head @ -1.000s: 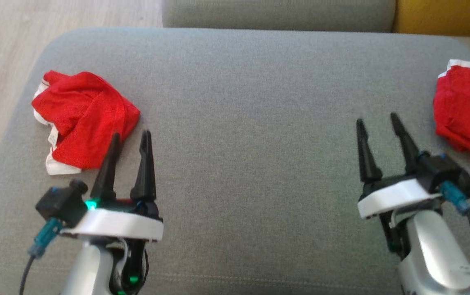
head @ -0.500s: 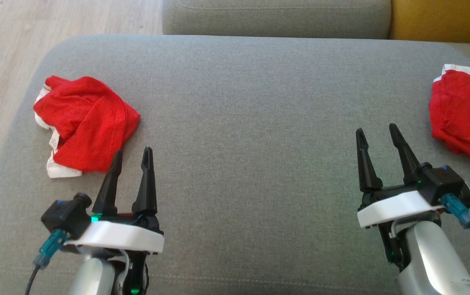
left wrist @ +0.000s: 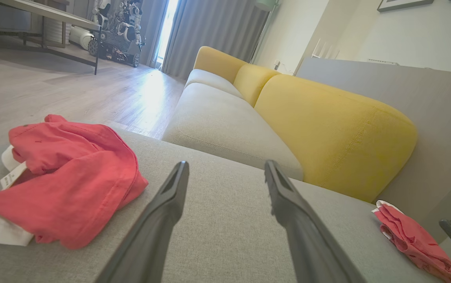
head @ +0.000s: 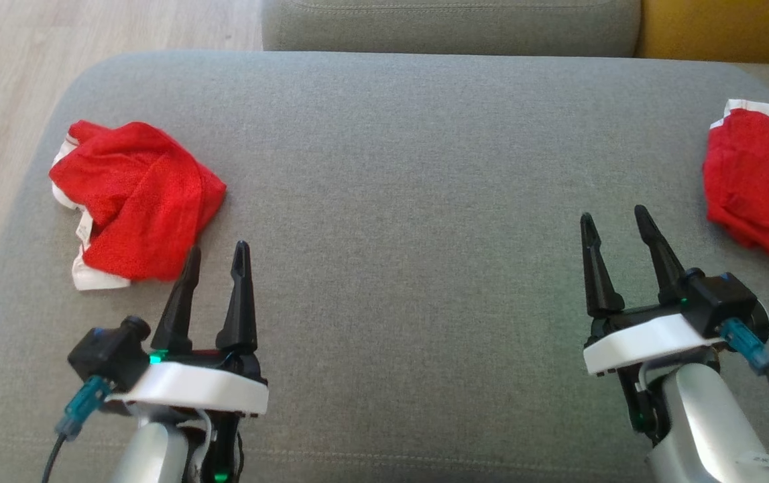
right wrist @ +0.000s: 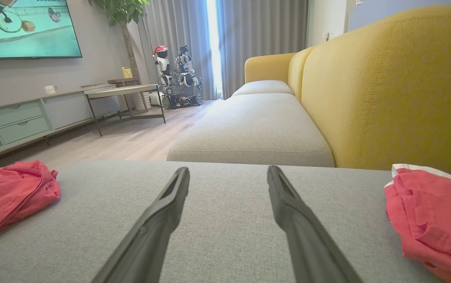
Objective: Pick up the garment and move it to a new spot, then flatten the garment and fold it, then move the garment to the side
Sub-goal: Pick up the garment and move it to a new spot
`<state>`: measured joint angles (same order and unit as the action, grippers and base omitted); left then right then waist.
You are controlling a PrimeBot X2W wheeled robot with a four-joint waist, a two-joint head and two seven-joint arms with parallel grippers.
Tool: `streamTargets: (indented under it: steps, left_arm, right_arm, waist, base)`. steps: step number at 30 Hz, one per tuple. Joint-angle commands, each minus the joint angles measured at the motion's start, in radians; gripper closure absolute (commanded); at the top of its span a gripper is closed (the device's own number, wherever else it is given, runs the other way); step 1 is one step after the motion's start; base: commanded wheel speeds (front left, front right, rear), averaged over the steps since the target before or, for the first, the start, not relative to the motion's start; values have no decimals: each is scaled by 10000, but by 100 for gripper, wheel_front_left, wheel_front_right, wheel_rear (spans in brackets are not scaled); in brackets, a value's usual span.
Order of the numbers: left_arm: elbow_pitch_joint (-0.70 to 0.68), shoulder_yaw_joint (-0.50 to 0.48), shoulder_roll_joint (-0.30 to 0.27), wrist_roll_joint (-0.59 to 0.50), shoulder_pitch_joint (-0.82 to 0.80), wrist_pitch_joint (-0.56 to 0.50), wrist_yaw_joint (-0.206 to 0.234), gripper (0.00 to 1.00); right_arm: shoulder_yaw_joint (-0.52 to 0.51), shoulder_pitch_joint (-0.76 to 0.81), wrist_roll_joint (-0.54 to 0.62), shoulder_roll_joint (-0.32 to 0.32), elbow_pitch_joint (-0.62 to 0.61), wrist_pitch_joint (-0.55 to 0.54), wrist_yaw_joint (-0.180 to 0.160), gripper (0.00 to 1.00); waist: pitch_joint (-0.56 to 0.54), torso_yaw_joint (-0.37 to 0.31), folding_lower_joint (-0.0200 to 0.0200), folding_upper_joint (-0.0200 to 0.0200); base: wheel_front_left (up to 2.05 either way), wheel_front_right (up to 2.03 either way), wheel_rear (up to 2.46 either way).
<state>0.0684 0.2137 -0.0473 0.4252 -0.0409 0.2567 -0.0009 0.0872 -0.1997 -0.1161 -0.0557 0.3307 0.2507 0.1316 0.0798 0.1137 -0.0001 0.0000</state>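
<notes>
Red with white panels and a label, the crumpled mesh jersey (head: 136, 201) lies untouched at the grey fabric sofa cushion's (head: 411, 168) left end, just ahead of the empty, wide-spread left gripper (head: 217, 249), so pickup looks next, calling for a short forward-left reach, the right gripper (head: 613, 215) equally wide.

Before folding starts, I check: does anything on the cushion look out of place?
The garment lies crumpled near the left edge of the cushion; another red bundle sits bunched at its right. Nothing damaged.

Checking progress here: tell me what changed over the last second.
The left hand and the right hand drew back toward the robot; the left one's fingertip, which overlapped the red shirt, now sits beside it. Nothing was gripped. Both stay open; the shirt and the other red bundle lie unmoved.
</notes>
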Motion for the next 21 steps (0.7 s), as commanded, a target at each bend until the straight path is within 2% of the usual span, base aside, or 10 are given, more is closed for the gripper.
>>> streamTargets:
  steps: [1, 14, 21]
  left_arm:
    - [-249, -291, -29, -78, -302, 51, -75, 0]
    - [129, -7, -29, -154, -395, 51, -159, 0]
    - [-20, -136, -29, -135, -528, 51, -122, 0]
  right_arm:
    - [168, -327, -63, 54, -293, 109, -9, 0]
    - [-171, -254, -89, 54, -195, 110, -9, 0]
    - [-13, -273, -139, 54, -263, 110, -9, 0]
  waist:
    - [-3, -44, 1, 0]
    - [37, -256, 1, 0]
    - [162, 187, 1, 0]
  base:
    - [0, 0, 0]
    - [0, 0, 0]
    - [0, 0, 0]
